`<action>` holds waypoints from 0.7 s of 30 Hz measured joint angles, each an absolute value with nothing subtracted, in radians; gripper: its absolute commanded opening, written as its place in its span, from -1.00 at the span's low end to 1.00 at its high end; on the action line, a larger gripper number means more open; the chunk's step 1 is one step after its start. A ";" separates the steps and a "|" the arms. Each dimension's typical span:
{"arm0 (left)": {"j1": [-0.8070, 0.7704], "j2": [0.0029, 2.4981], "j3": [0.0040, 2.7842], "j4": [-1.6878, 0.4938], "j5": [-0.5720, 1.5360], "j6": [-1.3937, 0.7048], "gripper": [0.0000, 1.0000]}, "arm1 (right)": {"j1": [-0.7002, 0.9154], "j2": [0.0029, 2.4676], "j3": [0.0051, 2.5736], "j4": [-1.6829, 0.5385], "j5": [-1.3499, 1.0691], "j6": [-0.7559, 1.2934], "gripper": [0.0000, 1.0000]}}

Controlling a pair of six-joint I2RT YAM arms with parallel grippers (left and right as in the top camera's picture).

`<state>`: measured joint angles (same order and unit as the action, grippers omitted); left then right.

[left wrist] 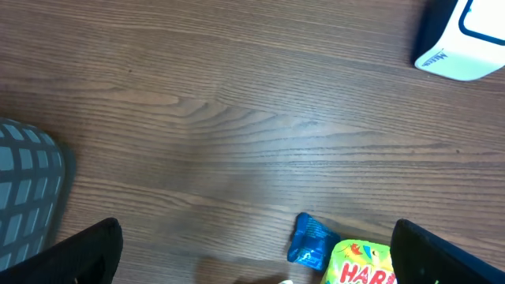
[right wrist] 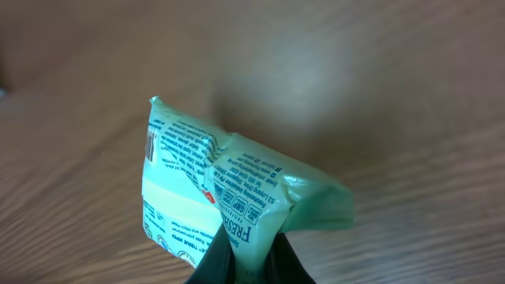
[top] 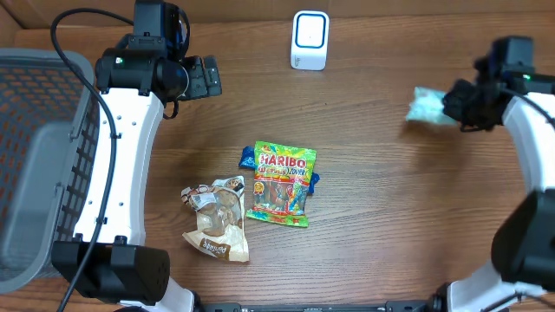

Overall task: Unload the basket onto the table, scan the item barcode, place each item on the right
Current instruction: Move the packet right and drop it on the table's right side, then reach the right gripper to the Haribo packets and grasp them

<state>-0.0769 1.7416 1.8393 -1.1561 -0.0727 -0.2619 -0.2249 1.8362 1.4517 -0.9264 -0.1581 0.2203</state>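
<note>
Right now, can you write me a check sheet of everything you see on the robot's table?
Surface: wooden table, brown grain, no spills seen.
Job's things: white scanner near the far edge; pale green packet, pinched at one end by the right gripper.
Clutter: Haribo bag lying partly over a blue packet; brown snack bag just left of them.
Grippers: left gripper open, holding nothing; right gripper shut on the pale green packet.
Cables: black cable looping along the left arm.
Surroundings: grey basket at the table's left side.
</note>
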 measured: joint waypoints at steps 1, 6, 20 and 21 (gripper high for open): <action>-0.077 1.742 1.839 -1.156 -0.073 -0.262 1.00 | -0.245 1.860 1.445 -0.926 -0.164 0.219 -0.92; -0.077 1.742 1.839 -1.156 -0.073 -0.262 0.99 | -0.322 1.928 1.431 -0.928 -0.182 0.201 -0.91; -0.077 1.742 1.839 -1.156 -0.073 -0.262 1.00 | -0.351 1.929 1.559 -1.160 -0.233 0.157 -0.04; -0.077 1.742 1.839 -1.156 -0.073 -0.262 1.00 | -0.344 1.929 1.599 -1.188 -0.241 0.154 -0.03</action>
<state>-0.0769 1.7416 1.8393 -1.1564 -0.0727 -0.2619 -0.3439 1.9293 1.5986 -1.1881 -0.2409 0.1539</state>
